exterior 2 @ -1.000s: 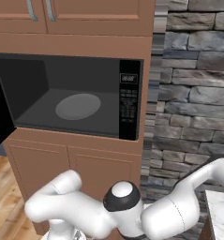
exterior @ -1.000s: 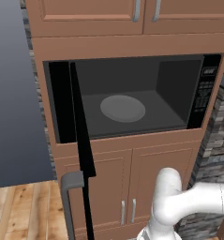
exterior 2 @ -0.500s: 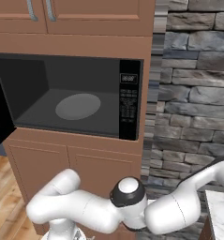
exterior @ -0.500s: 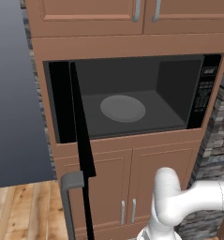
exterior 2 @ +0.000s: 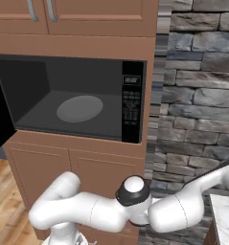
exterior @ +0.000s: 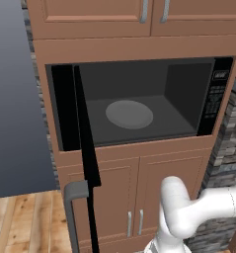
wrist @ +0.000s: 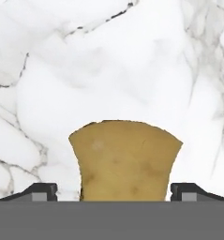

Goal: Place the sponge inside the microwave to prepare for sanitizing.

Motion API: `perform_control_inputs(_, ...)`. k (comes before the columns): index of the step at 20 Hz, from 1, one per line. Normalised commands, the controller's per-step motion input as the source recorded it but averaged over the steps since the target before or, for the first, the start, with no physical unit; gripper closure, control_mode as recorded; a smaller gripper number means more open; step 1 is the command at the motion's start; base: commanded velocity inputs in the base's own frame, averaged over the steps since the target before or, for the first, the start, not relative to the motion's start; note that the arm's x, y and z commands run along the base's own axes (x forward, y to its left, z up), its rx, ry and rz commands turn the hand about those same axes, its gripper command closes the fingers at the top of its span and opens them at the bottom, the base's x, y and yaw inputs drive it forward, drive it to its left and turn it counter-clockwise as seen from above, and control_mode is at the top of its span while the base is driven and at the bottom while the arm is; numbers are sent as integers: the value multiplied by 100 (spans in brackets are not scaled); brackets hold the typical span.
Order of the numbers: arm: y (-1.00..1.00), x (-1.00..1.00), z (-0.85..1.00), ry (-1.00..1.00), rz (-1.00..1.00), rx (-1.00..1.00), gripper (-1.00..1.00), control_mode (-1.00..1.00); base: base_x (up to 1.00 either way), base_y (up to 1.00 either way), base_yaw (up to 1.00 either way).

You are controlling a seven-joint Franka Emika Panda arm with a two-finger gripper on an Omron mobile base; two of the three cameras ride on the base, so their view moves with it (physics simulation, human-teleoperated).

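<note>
Gripper (wrist: 113, 193) tips show as two small dark bits low in the hand view, one on each side of the sponge (wrist: 125, 160). One sponge sits between them, a yellowish-tan block on a white marble counter (wrist: 108, 61) with grey veins. I cannot tell if the tips press on the sponge or stand a little apart from it.

One microwave (exterior: 139, 104) is built into the brown wood wall. Its black door (exterior: 85, 148) hangs wide open to the left, with one grey bar handle (exterior: 72, 207) upright along its free side edge. Inside the dark grey space lies one round grey plate (exterior: 129, 113), and nothing rests on it. One button panel (exterior 2: 132, 103) is on the right side.

Two cabinet doors (exterior: 139, 197) sit under the microwave, each with one small grey handle. A grey stone wall (exterior 2: 197, 86) stands to the right.
</note>
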Motion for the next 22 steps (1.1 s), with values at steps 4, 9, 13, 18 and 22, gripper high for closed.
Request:
perform_control_inputs(4, 0, 0, -23, 0, -3, 4, 100, -100, 0, 0, 0)
perform_control_inputs(9, -2, 0, -18, -1, -4, 2, 100, -100, 0, 0, 0)
perform_control_inputs(13, 0, 0, -13, -4, -4, 1, 100, -100, 0, 0, 0)
perform_control_inputs(18, 4, -12, 9, -2, 0, -1, 100, -100, 0, 0, 0)
perform_control_inputs(22, 43, -52, 40, -8, 10, -14, 100, -100, 0, 0, 0)
